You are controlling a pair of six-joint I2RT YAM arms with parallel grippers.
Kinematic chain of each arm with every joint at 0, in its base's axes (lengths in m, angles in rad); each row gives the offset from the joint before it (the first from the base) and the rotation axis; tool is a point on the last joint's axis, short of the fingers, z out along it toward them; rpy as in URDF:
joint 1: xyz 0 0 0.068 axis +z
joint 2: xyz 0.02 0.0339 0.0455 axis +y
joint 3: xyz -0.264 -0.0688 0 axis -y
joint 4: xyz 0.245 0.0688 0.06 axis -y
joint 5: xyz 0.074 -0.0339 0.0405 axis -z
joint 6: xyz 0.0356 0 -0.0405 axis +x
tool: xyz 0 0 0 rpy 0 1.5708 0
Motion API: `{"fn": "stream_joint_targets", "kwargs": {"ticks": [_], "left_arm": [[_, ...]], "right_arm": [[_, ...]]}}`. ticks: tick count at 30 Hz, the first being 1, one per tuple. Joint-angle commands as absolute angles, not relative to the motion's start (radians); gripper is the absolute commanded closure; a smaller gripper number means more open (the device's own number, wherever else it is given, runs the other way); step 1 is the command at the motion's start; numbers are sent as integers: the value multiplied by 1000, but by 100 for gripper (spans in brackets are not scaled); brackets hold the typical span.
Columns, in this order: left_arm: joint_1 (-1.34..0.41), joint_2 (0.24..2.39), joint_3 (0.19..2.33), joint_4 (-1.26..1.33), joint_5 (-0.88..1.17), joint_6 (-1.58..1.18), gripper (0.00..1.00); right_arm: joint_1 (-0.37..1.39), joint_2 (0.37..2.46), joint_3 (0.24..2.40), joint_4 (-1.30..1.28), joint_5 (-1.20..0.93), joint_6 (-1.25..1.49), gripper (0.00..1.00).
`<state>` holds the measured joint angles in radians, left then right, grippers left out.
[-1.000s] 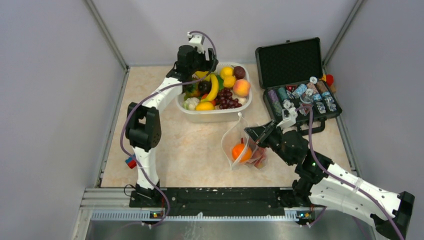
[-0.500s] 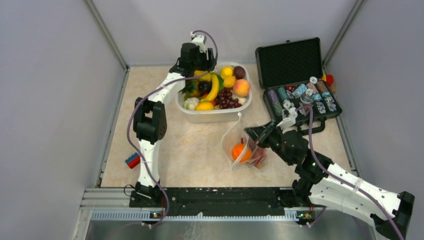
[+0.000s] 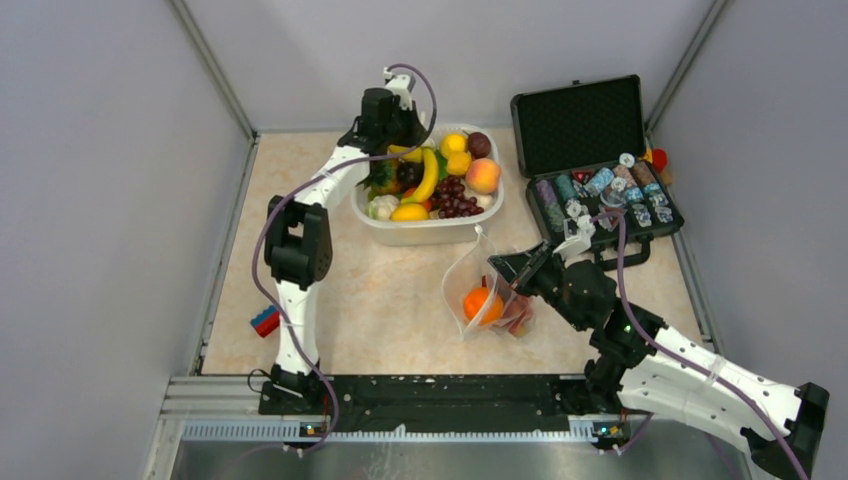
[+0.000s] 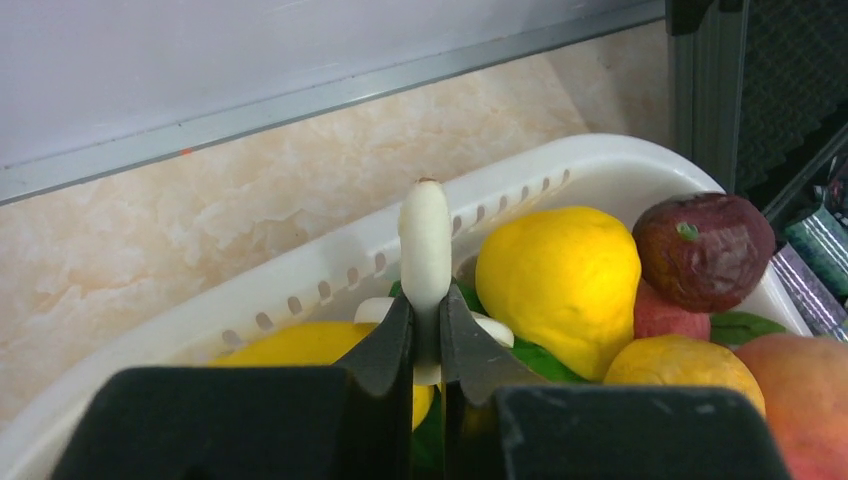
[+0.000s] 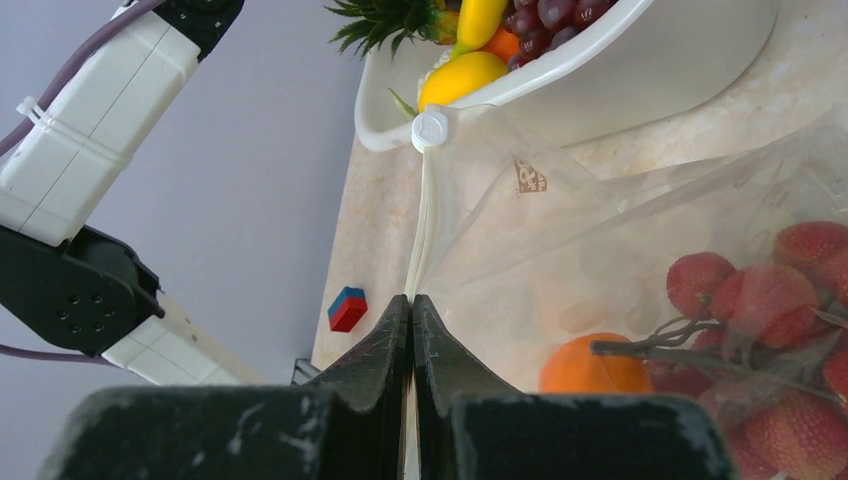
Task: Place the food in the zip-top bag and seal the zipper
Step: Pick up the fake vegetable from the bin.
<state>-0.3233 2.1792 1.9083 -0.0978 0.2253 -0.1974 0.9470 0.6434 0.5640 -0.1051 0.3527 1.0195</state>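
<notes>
The white tub [image 3: 425, 232] at the back holds the food: a banana [image 3: 429, 175], grapes [image 3: 455, 198], a peach [image 3: 483, 176] and others. My left gripper [image 3: 392, 140] is over the tub's back left corner. In the left wrist view it [image 4: 426, 305] is shut on a white stalk-shaped tip of a toy fruit [image 4: 425, 240], beside a yellow fruit [image 4: 560, 275]. The zip-top bag [image 3: 478, 275] lies in front of the tub with an orange [image 3: 481, 303] and lychees [image 5: 760, 295] inside. My right gripper [image 5: 411, 300] is shut on the zipper [image 5: 425, 225] strip.
An open black case [image 3: 580, 125] with chips stands at the back right. A red and blue block [image 3: 264, 321] lies near the left edge. Grey walls close in the table on both sides and at the back. The zipper's white slider [image 5: 430, 128] is up in the air in front of the tub.
The left gripper's jaws have closed from wide open onto the white tip, and the left arm's elbow has swung a little to the right. The right arm and the bag stay put.
</notes>
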Motion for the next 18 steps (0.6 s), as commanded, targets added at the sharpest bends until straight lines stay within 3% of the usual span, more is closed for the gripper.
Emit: {"fn": "stream_joint_targets", "kwargs": {"ticks": [1,6,18], "left_arm": [[-320,2040,1855,-90,268,-190,94],[-321,1902,1728,-28,297,-199,99],[-321,1562,1355,143,323,-234,99]], "right_arm": [[952,640,583,-92,353,1032,100],[951,640,567,-72,353,1038,100],[951,618,546,-76,374,1050,100]]}}
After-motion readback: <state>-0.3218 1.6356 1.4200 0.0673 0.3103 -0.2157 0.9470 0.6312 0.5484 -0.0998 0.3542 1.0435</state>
